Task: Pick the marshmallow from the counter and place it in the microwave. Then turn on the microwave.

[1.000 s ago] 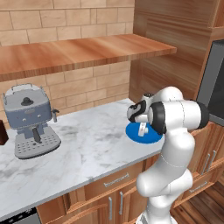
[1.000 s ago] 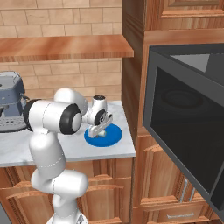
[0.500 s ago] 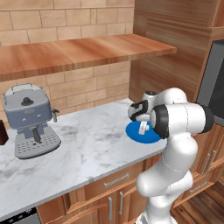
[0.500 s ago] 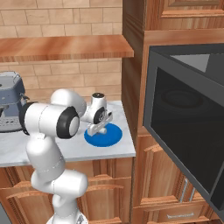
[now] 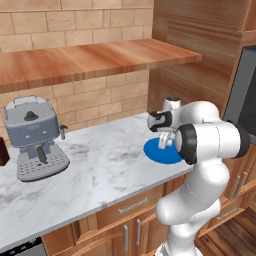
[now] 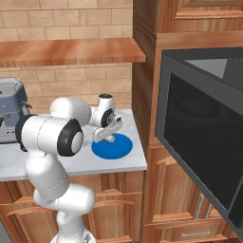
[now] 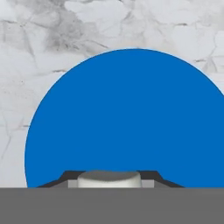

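Note:
The marshmallow (image 7: pixel 109 177), a small white stub, sits between my gripper's (image 7: pixel 109 180) two dark finger tips, which press on its sides. In the base views the gripper (image 5: pixel 165 141) (image 6: pixel 108 135) points down over a round blue plate (image 5: pixel 154 151) (image 6: pixel 119 148) at the right end of the marble counter (image 5: pixel 100 165), with the marshmallow (image 6: pixel 108 138) at the plate's surface or just above it. The microwave (image 6: pixel 199 137) stands to the right with its dark glass door swung open toward me; its edge (image 5: pixel 245 85) shows at the right of the left base view.
A grey coffee machine (image 5: pixel 35 137) (image 6: pixel 9 109) stands at the left of the counter. A brown wooden shelf (image 5: pixel 75 60) runs above the counter, and a wooden cabinet wall (image 6: pixel 144 95) rises between plate and microwave.
The jaws have drawn in a little on the marshmallow. The hand stays over the blue plate, while the arm's elbow has shifted slightly.

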